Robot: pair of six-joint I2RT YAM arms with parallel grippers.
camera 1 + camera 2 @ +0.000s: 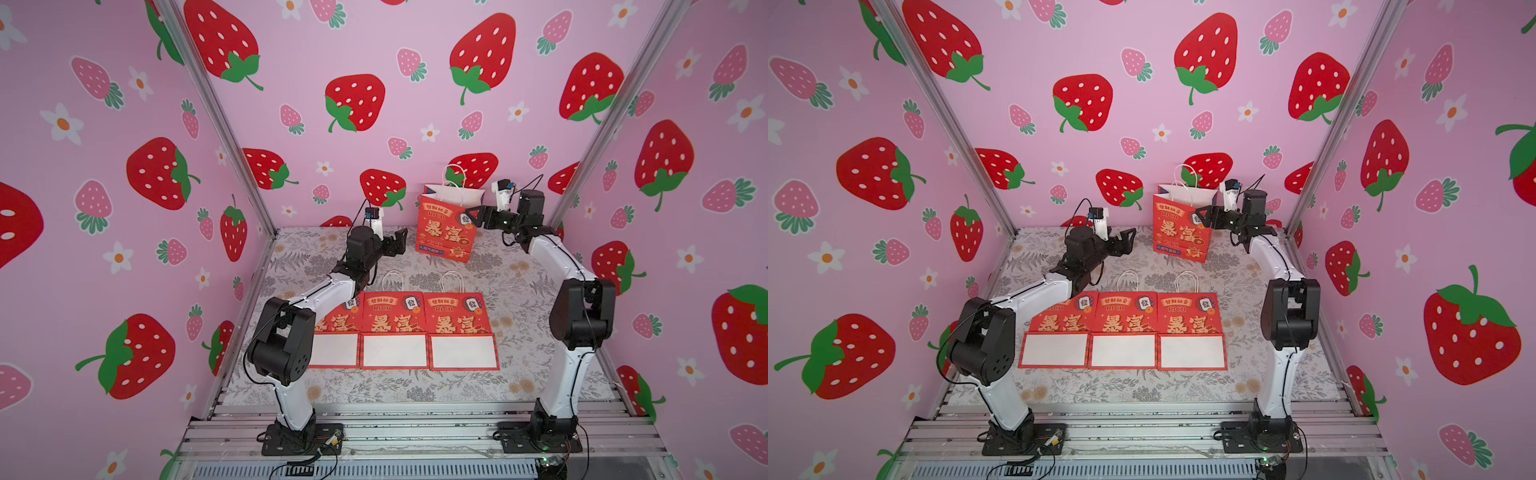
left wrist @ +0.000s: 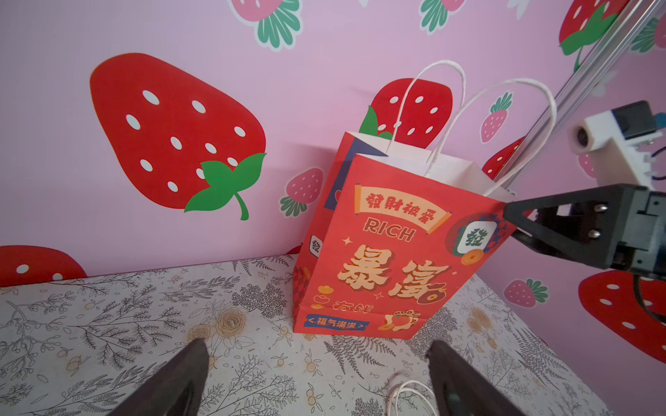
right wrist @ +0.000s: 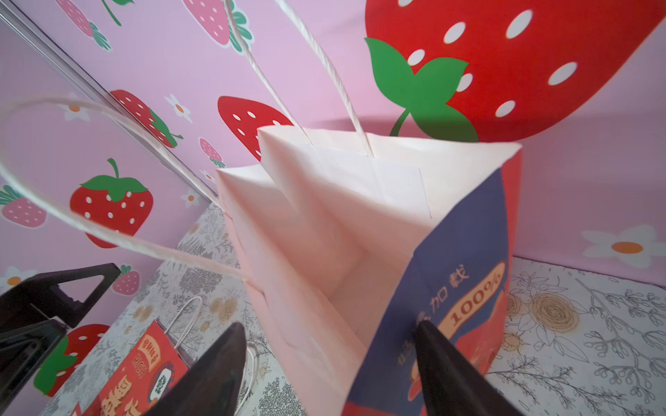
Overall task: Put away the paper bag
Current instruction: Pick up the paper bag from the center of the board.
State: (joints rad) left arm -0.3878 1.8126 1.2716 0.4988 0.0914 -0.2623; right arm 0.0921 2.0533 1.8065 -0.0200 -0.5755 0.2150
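Pink wallpaper printed with strawberries (image 1: 374, 41) closes in three sides of the cell, and a grey floral tabletop (image 1: 519, 291) forms the floor. At the back of that tabletop, close to the rear wall, we see the task's red paper bag with gold lettering (image 1: 446, 232). It stands upright with its mouth open and its white twisted-paper handles (image 2: 432, 108) up. Nearer the front, three flattened red paper bags (image 1: 395, 328) lie side by side in a row, well apart from the standing one.

The right gripper (image 1: 476, 217) is at the bag's upper corner on its own side. In the right wrist view its jaws stand apart, with the bag's front corner between them. One finger is outside the front panel and the other is outside the dark blue side panel. We see no pinch on the paper, so we read this claw as open around the edge, not gripping. The left gripper (image 1: 402, 240) hangs just beside the bag's opposite side, spread wide and clear of it, holding nothing.

We judge the step in hand to be taking hold of the standing bag so it can be collapsed. The next move calls for the right jaws to close on that side panel without crumpling it. The left claw would then come in to steady or press the far side, so the gussets fold inward and the bag can lie flat by the row.
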